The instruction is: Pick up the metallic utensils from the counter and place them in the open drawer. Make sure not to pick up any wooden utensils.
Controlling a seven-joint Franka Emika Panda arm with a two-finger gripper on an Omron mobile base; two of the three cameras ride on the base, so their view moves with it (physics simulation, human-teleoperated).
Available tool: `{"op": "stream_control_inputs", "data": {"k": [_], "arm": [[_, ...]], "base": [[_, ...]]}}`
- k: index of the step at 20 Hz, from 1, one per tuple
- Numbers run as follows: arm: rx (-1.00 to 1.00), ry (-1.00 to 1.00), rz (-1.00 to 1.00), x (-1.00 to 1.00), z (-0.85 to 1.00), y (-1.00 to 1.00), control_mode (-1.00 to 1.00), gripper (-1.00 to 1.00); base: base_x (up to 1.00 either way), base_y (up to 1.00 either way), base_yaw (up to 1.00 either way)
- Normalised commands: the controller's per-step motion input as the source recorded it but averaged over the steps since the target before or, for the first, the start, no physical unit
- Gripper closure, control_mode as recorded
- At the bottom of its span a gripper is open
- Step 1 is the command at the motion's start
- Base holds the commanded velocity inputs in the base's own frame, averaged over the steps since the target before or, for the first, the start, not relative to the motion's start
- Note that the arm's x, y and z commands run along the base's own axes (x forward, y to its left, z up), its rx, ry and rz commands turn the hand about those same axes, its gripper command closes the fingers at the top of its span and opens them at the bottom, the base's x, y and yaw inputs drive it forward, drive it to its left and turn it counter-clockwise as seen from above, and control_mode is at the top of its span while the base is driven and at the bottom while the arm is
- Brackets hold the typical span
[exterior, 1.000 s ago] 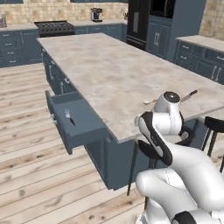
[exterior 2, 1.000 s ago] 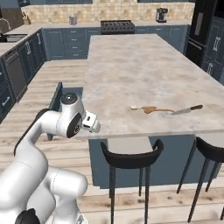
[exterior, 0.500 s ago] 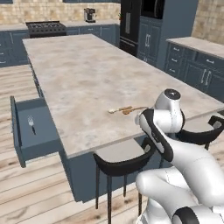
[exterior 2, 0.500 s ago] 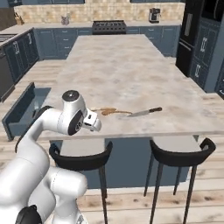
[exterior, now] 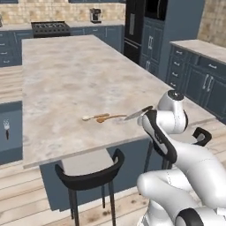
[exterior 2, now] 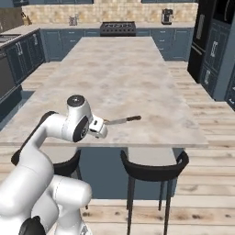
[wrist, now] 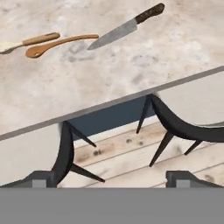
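On the counter [wrist: 131, 61], two wooden utensils [wrist: 59, 42] lie just beside the knife [wrist: 124, 27]. Two black stools [wrist: 175, 122] stand below its edge. The gripper [wrist: 111, 179] is open, holding nothing.

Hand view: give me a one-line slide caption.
Knife and two wooden utensils lie on the counter beyond the open gripper.

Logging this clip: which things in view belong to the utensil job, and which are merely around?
Job: knife; silver utensil in the open drawer; two wooden utensils to avoid; counter; gripper.
Around: bar stools, stove, coffee maker.
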Motion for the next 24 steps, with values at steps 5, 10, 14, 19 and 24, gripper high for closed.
{"op": "stream_control_inputs", "data": {"k": [5,10,14,19,24], "arm": [[0.0,0.0,0.0,0.0,0.0,0.0,1.0,-1.0],[0.0,0.0,0.0,0.0,0.0,0.0,1.0,-1.0],[0.0,0.0,0.0,0.0,0.0,0.0,1.0,-1.0],[0.0,0.0,0.0,0.0,0.0,0.0,1.0,-1.0],[0.0,0.0,0.0,0.0,0.0,0.0,1.0,-1.0]], "base": [[0.73,-0.16,0.21],[0.82,-0.02,0.08],[0.58,-0.29,0.22],[0.49,-0.4,0.33],[0.29,-0.57,0.35]]}}
